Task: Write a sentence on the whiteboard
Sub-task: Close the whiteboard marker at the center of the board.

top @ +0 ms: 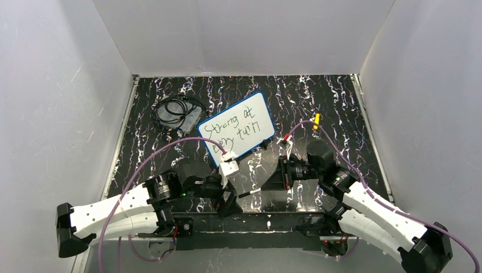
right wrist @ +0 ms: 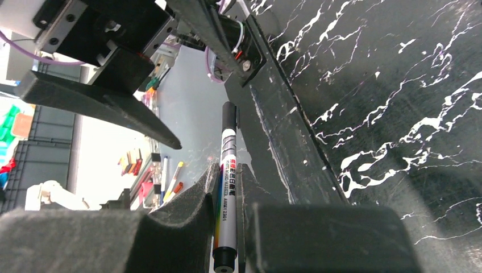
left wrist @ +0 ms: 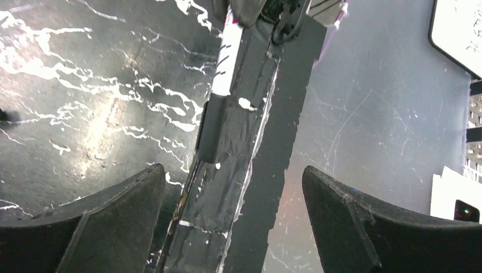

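Observation:
The whiteboard (top: 236, 128) lies tilted in the middle of the table. The sentence (top: 233, 126) is on it in two dark handwritten lines. My right gripper (top: 271, 183) is shut on a white marker (top: 252, 193) with a black cap, well in front of the board; the marker lies level and points left. In the right wrist view the marker (right wrist: 226, 199) is clamped between the fingers of my right gripper (right wrist: 227, 170). My left gripper (top: 228, 200) is open and empty, and in its wrist view (left wrist: 233, 219) the capped end of the marker (left wrist: 211, 128) is just ahead of its jaws.
A coil of black cable (top: 179, 112) lies at the back left, beside the board. Grey walls close in the table on three sides. A black taped strip (left wrist: 250, 148) runs along the table's near edge under both grippers.

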`<state>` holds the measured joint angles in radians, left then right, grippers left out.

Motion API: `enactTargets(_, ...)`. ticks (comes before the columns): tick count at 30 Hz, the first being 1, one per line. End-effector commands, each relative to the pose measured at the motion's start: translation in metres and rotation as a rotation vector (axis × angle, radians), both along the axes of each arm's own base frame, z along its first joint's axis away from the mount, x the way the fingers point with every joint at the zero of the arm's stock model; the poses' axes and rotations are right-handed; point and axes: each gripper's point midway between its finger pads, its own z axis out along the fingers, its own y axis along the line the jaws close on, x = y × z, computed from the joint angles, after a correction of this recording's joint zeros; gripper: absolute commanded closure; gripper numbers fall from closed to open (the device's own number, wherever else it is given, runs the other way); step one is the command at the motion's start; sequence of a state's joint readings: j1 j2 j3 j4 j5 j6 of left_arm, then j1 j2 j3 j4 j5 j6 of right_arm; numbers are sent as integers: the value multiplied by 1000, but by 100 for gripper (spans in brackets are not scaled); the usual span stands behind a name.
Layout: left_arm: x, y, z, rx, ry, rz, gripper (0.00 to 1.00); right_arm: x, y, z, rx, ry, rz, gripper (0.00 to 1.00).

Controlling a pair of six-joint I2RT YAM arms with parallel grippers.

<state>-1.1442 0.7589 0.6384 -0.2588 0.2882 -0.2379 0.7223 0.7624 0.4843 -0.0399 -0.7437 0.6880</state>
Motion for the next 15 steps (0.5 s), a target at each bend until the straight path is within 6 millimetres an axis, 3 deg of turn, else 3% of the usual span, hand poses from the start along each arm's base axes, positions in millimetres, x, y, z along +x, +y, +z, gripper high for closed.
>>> enactTargets(1, -9, 2, 6, 28, 34, -45, 12, -10, 2, 23, 51, -24, 79, 99)
enactTargets(8, -9, -14, 7, 31, 54, -86, 22, -15, 2, 26, 62, -9, 110, 99)
enactTargets(15, -14, -24, 4, 38, 84, -142, 51, -15, 3, 27, 70, -14, 115, 99)
